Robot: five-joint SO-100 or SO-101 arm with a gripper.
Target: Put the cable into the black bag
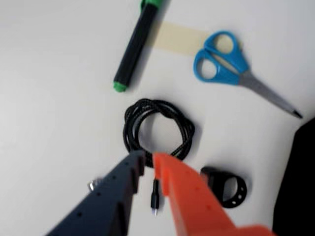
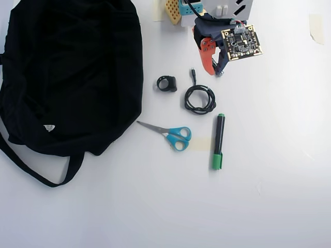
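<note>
Cable [image 2: 199, 97]: black, braided, wound in a loose coil, flat on the white table [image 2: 269, 181]. One plug end trails out of the coil toward the arm. In the wrist view the coil [image 1: 158, 129] lies just past the fingertips, the plug between them lower down.

Gripper [image 1: 149, 160]: one dark finger, one orange finger, tips close together with a narrow gap. It holds nothing. From overhead the gripper [image 2: 213, 70] sits just beside the coil, on its upper right, apart from it.

Bag [image 2: 67, 72]: black, soft, slumped over the upper left of the overhead view, a strap looping out at the bottom. Well apart from the cable. Its edge shows at the right of the wrist view [image 1: 299, 187].

Ring [image 2: 167, 83]: small, black, between bag and cable.

Scissors [image 2: 173, 135]: blue handles, blades shut, pointing toward the bag, below the cable overhead.

Marker [image 2: 218, 141]: black barrel, green ends, lying lengthwise below the cable, right of the scissors.

Tape [image 2: 202, 143]: pale strip on the table between scissors and marker.
</note>
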